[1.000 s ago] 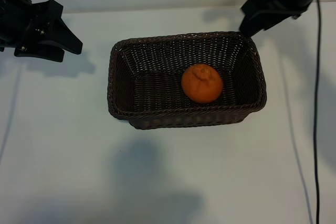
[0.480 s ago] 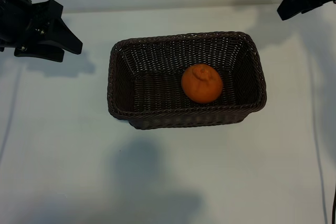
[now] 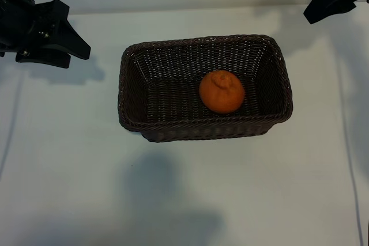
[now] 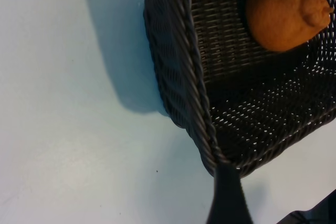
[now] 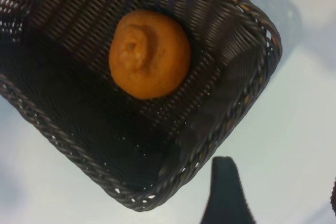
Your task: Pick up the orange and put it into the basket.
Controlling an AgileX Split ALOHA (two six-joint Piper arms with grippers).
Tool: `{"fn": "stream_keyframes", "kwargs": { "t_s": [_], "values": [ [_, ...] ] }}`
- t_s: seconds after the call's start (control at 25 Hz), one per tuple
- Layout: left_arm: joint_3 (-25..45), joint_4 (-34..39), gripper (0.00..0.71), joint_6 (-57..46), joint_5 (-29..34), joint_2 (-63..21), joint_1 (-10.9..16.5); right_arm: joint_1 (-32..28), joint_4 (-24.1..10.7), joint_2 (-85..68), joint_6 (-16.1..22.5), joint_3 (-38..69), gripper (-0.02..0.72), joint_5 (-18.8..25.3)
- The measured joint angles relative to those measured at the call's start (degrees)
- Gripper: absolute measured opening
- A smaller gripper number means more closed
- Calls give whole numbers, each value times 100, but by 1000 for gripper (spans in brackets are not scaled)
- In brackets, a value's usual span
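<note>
The orange (image 3: 221,91) lies inside the dark brown wicker basket (image 3: 131,61), right of its middle, with its ridged nub up. Nothing touches it. The left wrist view shows the orange (image 4: 282,11) past the basket's braided rim (image 4: 194,72). In the right wrist view the orange (image 5: 149,53) sits on the basket floor near a corner (image 5: 262,40). My left gripper (image 3: 75,36) hangs open and empty at the far left, well clear of the basket. My right gripper (image 3: 323,5) is up at the far right corner of the exterior view, open and empty, partly cut off by the frame.
The basket stands in the middle of a white table (image 3: 69,159). A cable's thin shadow (image 3: 345,142) runs down the table's right side. Bare tabletop lies in front of the basket and on both sides.
My right gripper has drawn back from the basket's far right corner, up and to the right. Over the last half second it barely moved. Left gripper, orange and basket stayed still.
</note>
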Motion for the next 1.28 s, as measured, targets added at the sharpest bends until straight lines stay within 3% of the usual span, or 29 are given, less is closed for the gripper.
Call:
{"fn": "stream_keyframes", "kwargs": {
  "t_s": [0.24, 0.76, 1.28],
  "values": [
    [0, 0, 520, 5, 0, 0, 0, 0, 101, 0, -249, 63, 464, -4],
    [0, 0, 520, 5, 0, 0, 0, 0, 101, 0, 250, 65, 464, -4],
    [0, 0, 520, 5, 0, 0, 0, 0, 101, 0, 293, 65, 464, -4]
  ]
}}
